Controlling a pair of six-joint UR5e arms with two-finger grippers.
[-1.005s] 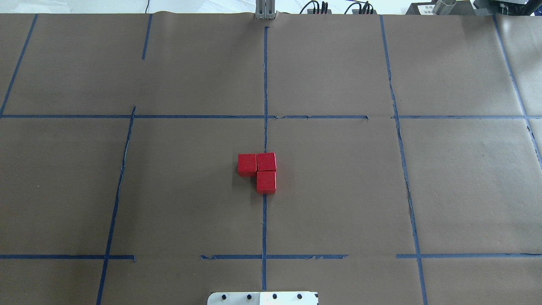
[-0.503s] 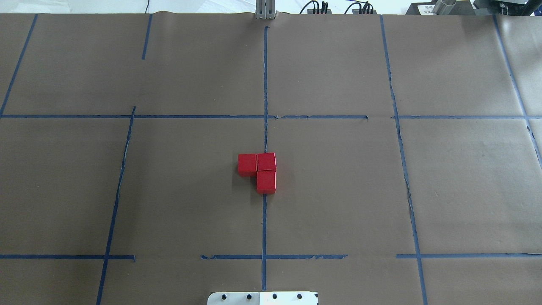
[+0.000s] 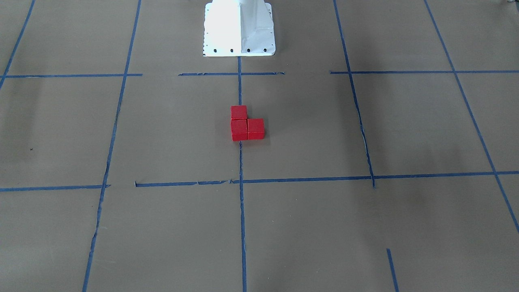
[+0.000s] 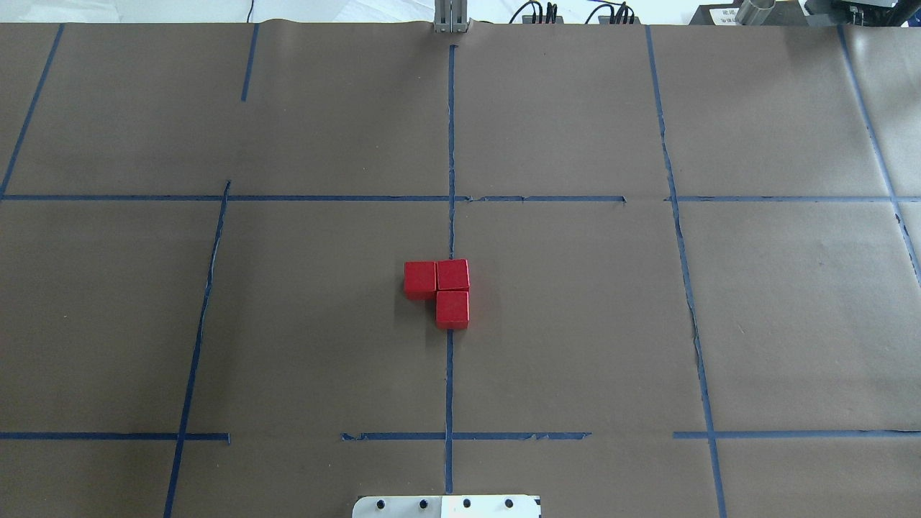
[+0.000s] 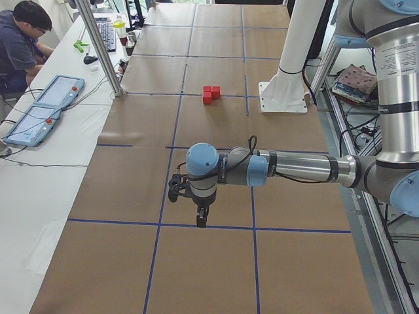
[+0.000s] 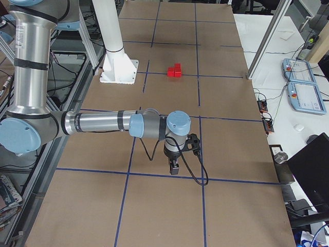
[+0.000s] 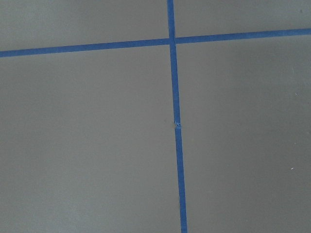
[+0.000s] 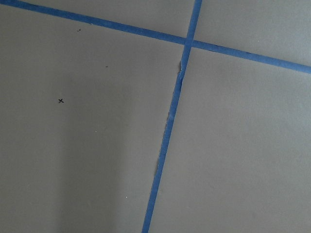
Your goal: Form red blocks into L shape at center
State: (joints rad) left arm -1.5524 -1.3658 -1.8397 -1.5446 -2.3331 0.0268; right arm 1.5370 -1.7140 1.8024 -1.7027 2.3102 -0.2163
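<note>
Neatly, the red blocks [image 4: 452, 275] touch in an L on the blue tape line [image 4: 448, 381]; whether the left gripper [image 5: 201, 220] or the right gripper [image 6: 175, 169] is spread cannot be told.

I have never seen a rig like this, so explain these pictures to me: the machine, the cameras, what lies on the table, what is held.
This is a robot with two arms on a white base, each ending in a two-finger hand. One camera looks down from behind the robot, one faces it, two watch from the table's ends, and one rides on each wrist. On the brown paper table, three red blocks sit touching in an L on the long blue tape line at the center. The left hand and right hand hang near the table's ends, far from the blocks, with nothing visibly held; whether they are open is unclear. The wrist cameras show only paper and tape.
</note>
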